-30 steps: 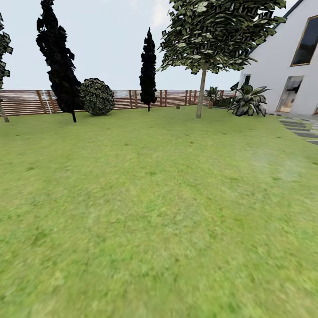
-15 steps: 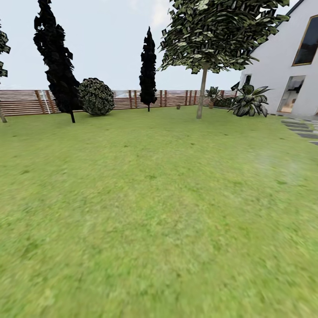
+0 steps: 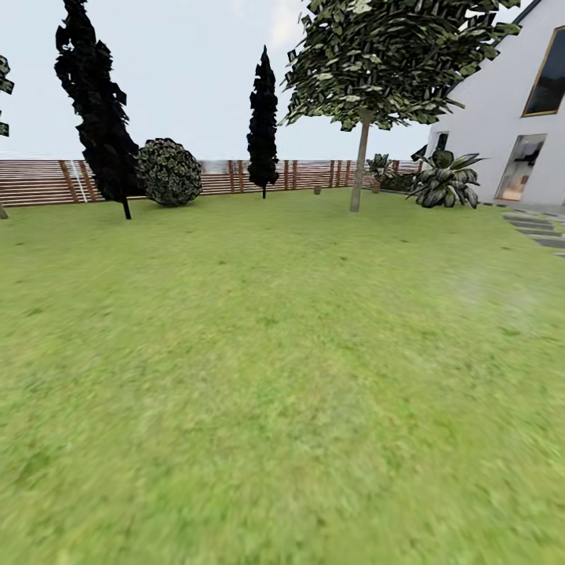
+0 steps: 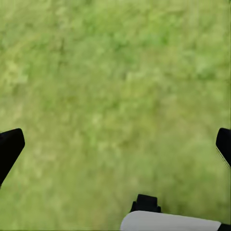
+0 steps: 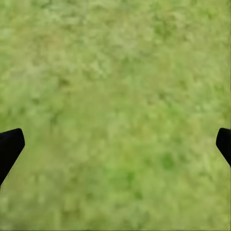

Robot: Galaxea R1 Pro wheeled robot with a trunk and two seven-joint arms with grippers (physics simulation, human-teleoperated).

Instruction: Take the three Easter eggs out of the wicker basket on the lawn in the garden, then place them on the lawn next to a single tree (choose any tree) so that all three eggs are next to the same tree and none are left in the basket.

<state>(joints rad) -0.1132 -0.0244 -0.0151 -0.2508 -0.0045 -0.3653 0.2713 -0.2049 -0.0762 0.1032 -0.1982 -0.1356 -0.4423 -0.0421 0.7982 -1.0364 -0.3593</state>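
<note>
Camera has shifted slightly forward; left gripper (image 4: 115, 144) and right gripper (image 5: 115, 144) hang spread wide, empty, over lawn (image 3: 275, 377).

The broad mottled-green lawn (image 3: 267, 353) spreads near; just right of centre stands the grey-trunked leafy tree (image 3: 359, 169), the brown slatted fence (image 3: 235, 176) behind it.

right end effector (image 5: 115, 144): fingers (image 5: 9, 144) spread wide | below: lawn (image 5: 115, 86)

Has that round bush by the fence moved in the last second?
No. The round bush keeps its spot against the fence; the whole picture shifts slightly, so the camera moved.
</note>
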